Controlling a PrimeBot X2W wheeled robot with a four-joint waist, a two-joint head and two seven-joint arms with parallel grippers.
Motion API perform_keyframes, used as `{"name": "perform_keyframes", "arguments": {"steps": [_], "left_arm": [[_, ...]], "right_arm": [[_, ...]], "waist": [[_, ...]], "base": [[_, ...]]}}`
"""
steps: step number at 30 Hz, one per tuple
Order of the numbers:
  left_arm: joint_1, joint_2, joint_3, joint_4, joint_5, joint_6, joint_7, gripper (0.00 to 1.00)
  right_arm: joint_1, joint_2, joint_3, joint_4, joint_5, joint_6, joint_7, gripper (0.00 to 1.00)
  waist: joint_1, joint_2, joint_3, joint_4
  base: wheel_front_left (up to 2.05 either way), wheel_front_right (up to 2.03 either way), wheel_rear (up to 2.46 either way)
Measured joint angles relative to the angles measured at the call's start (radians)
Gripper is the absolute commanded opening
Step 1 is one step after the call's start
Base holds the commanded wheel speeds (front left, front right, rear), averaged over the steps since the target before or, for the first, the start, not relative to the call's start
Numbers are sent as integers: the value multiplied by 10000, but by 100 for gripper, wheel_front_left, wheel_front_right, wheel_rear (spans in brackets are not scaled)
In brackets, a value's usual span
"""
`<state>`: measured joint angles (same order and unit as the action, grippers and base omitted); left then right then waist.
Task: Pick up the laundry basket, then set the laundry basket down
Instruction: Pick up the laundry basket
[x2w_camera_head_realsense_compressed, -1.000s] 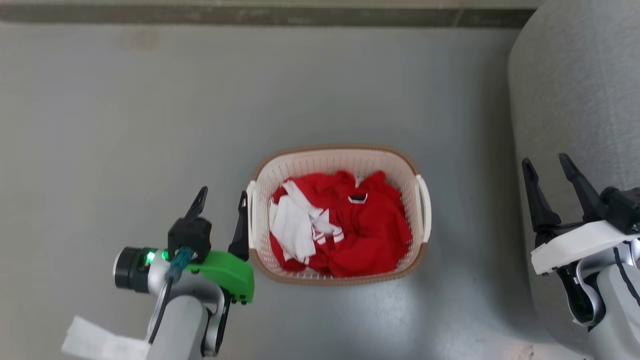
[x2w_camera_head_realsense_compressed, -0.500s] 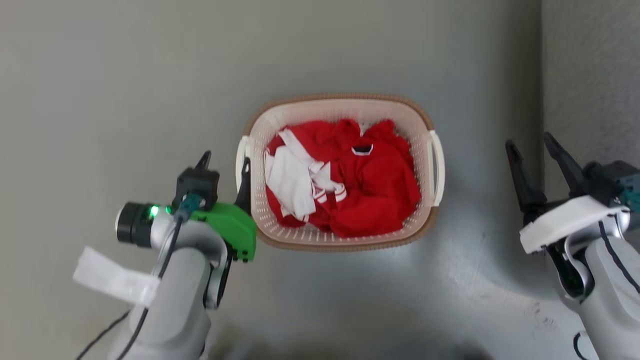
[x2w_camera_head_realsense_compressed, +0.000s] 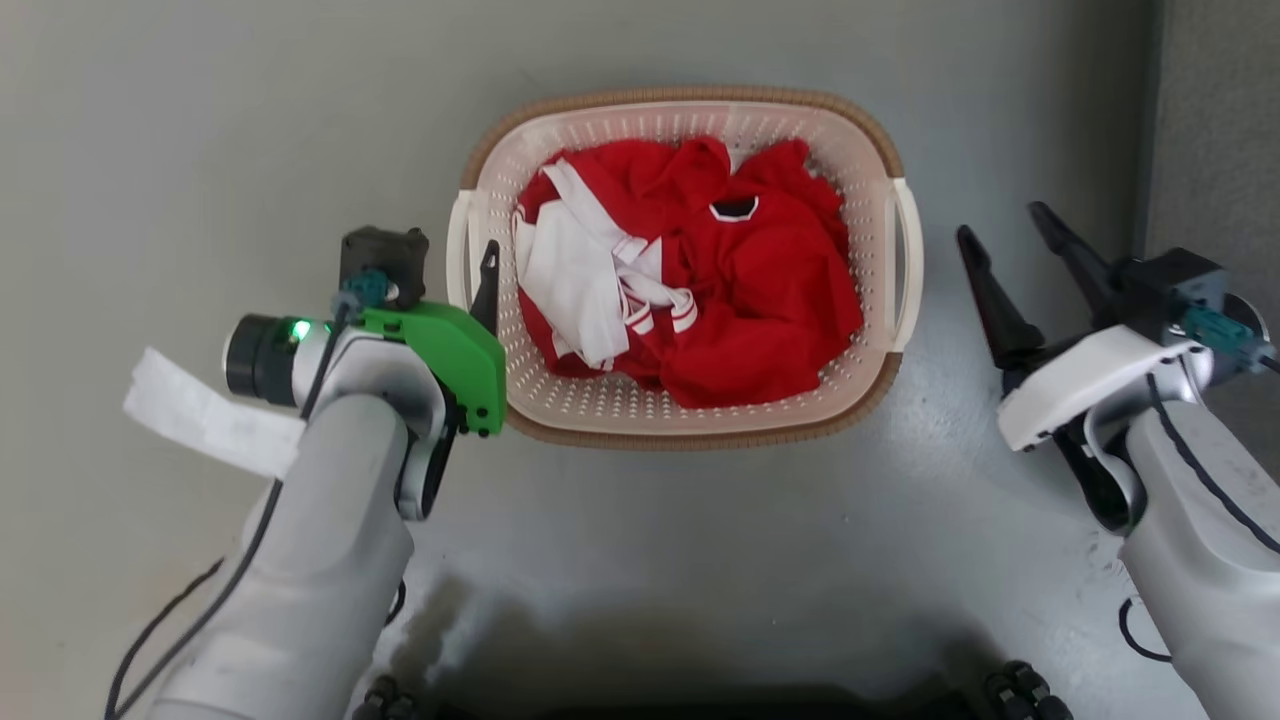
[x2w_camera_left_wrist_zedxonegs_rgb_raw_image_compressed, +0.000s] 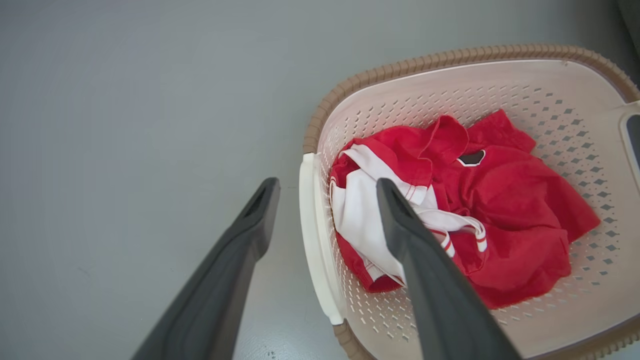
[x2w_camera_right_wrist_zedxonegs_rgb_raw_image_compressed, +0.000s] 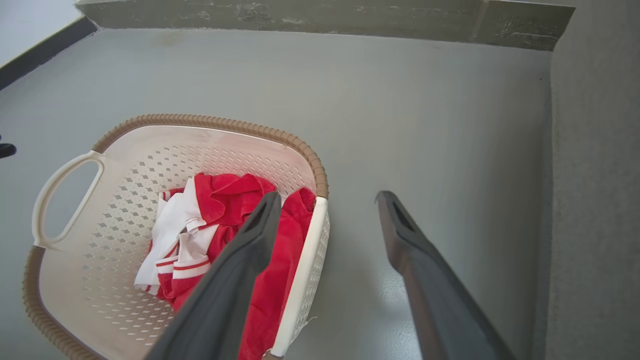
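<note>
The laundry basket (x2w_camera_head_realsense_compressed: 690, 96) stands on the grey floor, cream and perforated with a brown rim, holding red and white clothes (x2w_camera_head_realsense_compressed: 720, 300). My left gripper (x2w_camera_head_realsense_compressed: 445, 262) is open and straddles the basket's white left handle (x2w_camera_left_wrist_zedxonegs_rgb_raw_image_compressed: 312, 240): one finger (x2w_camera_left_wrist_zedxonegs_rgb_raw_image_compressed: 250, 235) is outside the wall, the other (x2w_camera_left_wrist_zedxonegs_rgb_raw_image_compressed: 410, 235) is over the clothes. My right gripper (x2w_camera_head_realsense_compressed: 1002, 225) is open just right of the right handle (x2w_camera_head_realsense_compressed: 905, 260), apart from it. The right wrist view shows bare floor under the gap between the fingers (x2w_camera_right_wrist_zedxonegs_rgb_raw_image_compressed: 250, 245).
A grey fabric-covered upright surface (x2w_camera_head_realsense_compressed: 1215, 120) rises close behind my right arm. A low concrete kerb (x2w_camera_right_wrist_zedxonegs_rgb_raw_image_compressed: 300, 15) runs along the far side of the floor. A white paper tag (x2w_camera_head_realsense_compressed: 200, 415) hangs from my left forearm. My dark base (x2w_camera_head_realsense_compressed: 700, 705) shows at the bottom.
The camera has moved down and closer, so the basket sits higher in the picture. My left gripper has shifted onto the left handle, and my right gripper has closed in on the right handle.
</note>
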<state>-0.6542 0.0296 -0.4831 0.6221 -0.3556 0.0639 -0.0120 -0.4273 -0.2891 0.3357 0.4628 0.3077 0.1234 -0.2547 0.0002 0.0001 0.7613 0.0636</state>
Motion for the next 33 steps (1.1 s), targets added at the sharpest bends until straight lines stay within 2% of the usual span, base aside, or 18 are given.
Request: {"name": "perform_keyframes", "arguments": {"steps": [10,20,22,23,24,25,26,33], "left_arm": [[-927,-38,-121,1185,-201,-209,144,100],[-1950,-65,-391,2034,-550,-393,353,100],[-2110,-65,-472,2201,-570,-568,391,100],[-2177,-71,-508,2284,-585,-637,391,100],[-2220,-86,-502,2355,-642,-639,389,84],[-2266,-90,-508,2431,-721,-642,370,18],[-2266,-90,-508,2431,-721,-642,370,0],[-2398,-102,-650,2830,-897,-744,48,0]], "right_arm": [[-754,71,1011,1127,257,0,125,100],[-1763,81,1588,1818,637,0,506,100],[-1921,79,1712,1933,640,0,546,100],[-2019,79,1822,1992,667,0,589,97],[-2104,81,1894,2031,709,2,591,28],[-2190,88,1958,2090,725,10,591,0],[-2190,88,1958,2090,725,10,591,0],[-2522,173,2339,2418,1174,73,571,0]], "waist": [[-1,0,718,-75],[-1,0,1362,-137],[-1,0,1499,-139],[-1,0,1562,-140],[-1,-1,1621,-142],[-1,0,1675,-143],[-1,0,1675,-143],[-2,0,1713,-150]], "base": [[0,0,0],[0,0,0],[0,0,0],[0,0,0],[0,0,0],[0,0,0],[0,0,0],[0,0,0]]}}
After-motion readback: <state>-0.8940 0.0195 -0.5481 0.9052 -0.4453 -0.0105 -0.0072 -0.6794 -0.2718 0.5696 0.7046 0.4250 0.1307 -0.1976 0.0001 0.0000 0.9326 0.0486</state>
